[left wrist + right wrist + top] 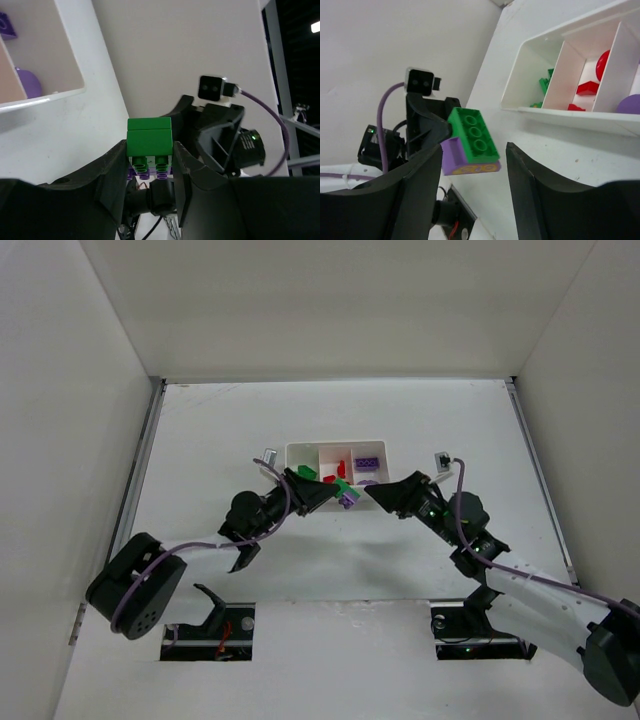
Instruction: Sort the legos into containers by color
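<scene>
My left gripper (pixel 335 492) is shut on a stacked pair of legos, a green brick (pixel 343 485) joined to a purple piece (pixel 348 501), held just in front of the white tray (pixel 336 447). In the left wrist view the green brick (pixel 149 139) sits between the fingers (pixel 107 175), with purple showing under it. My right gripper (pixel 372 495) is open, facing the stack from the right. In the right wrist view the green brick (pixel 474 134) and purple piece (pixel 454 154) hang between its spread fingers (pixel 420 190), untouched. The tray (pixel 560 116) holds green, red and purple legos in separate compartments.
White walls enclose the table on three sides. Both arms meet at mid table just in front of the tray. The left wrist camera (pixel 421 81) and its purple cable show beyond the stack.
</scene>
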{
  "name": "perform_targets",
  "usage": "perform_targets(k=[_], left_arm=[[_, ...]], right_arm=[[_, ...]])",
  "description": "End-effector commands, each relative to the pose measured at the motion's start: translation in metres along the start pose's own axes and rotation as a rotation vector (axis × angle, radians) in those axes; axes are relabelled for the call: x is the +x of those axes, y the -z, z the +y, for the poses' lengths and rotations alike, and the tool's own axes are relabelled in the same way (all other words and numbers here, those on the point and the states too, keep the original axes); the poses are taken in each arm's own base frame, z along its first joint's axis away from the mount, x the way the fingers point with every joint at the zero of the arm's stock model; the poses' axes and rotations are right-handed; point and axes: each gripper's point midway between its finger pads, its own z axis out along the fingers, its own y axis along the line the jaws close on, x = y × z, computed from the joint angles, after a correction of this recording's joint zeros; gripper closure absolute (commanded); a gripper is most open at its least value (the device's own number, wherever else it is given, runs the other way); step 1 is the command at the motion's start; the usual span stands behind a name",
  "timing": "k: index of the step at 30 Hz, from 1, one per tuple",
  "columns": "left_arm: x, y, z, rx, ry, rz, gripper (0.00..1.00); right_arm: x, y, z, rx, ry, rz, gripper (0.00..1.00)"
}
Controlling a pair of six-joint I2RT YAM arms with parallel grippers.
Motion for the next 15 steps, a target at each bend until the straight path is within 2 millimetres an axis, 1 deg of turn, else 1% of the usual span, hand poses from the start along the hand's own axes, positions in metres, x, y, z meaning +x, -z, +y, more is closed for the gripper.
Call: perform_targets(k=[1,3,4,6,8,11,13,15], left_arm=[[-0.001,0.027,-0.082,0.341,-0.179,0.018,0.86],[0.0,0.036,-0.088,0.365,-0.195,0.029,0.86],[0.002,0.04,-0.091,0.376,-0.2,0.033,0.86],[0.006,0.047,-0.095,0.397,-0.214,0.052,0.85],[0.011,0.053,-0.097,0.411,-0.224,0.071,0.84],[0.014,0.059,-0.097,0.416,-0.232,0.08,0.84],[0.013,0.061,-0.096,0.411,-0.233,0.077,0.84],[0.014,0.061,-0.097,0.411,-0.237,0.081,0.84]], right_arm=[[0.0,0.003,0.03,-0.115,-0.036,0.021,0.41],[0.008,0.004,0.034,-0.134,-0.048,0.05,0.35],[0.012,0.005,0.036,-0.144,-0.05,0.065,0.31],[0.014,0.006,0.04,-0.167,-0.06,0.068,0.23],[0.014,0.01,0.05,-0.212,-0.074,0.072,0.2],[0.011,0.018,0.069,-0.299,-0.072,0.069,0.18],[0.012,0.02,0.076,-0.325,-0.067,0.08,0.18],[0.016,0.018,0.078,-0.335,-0.061,0.1,0.19]])
